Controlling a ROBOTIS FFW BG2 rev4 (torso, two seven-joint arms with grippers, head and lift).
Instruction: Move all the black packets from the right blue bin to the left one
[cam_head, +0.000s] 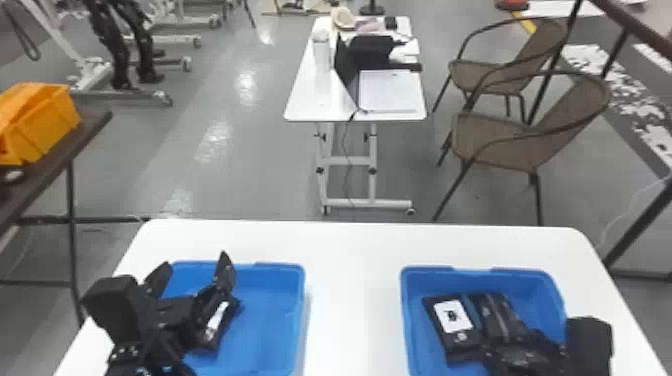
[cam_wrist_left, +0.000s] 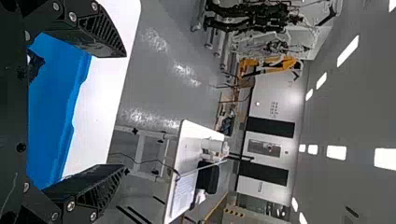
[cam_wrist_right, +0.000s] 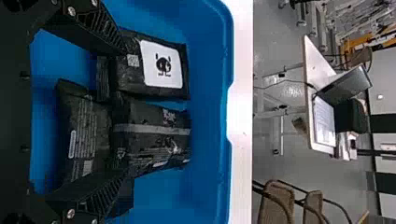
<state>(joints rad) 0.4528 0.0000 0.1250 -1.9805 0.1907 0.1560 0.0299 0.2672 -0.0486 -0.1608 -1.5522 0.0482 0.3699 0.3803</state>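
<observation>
The left gripper (cam_head: 194, 262) is released, its two flat fingers spread well apart and the space between them free, over the left blue bin (cam_head: 303, 300). One black packet with a white label (cam_head: 217, 320) lies in that bin, low beside the gripper's right-hand finger; whether the two touch, I cannot tell. The right gripper (cam_head: 530, 352) is over the right blue bin (cam_head: 406, 300) and is likewise released, its fingers parted wide and clenching nothing. Three black packets lie around and before it in this bin. The one with a white label and a cartoon figure (cam_wrist_right: 154, 67) lies ahead of the gripper, toward its left side, and the one crossed by a grey stripe (cam_wrist_right: 154, 135) sits straight ahead, just beside the labelled one. The third, covered in fine print (cam_wrist_right: 84, 130), lies closest to the gripper's base, crosswise below the gap between the fingers, one end hidden behind a finger. A dark piece by that finger's tip is too covered to make out. The white table (cam_head: 350, 300) carries both bins beneath the grippers. Well beyond them stand a second table with a laptop (cam_head: 387, 90) and, farther right, two woven armchairs (cam_head: 530, 142); an orange crate (cam_head: 40, 125) is left of the left gripper.
</observation>
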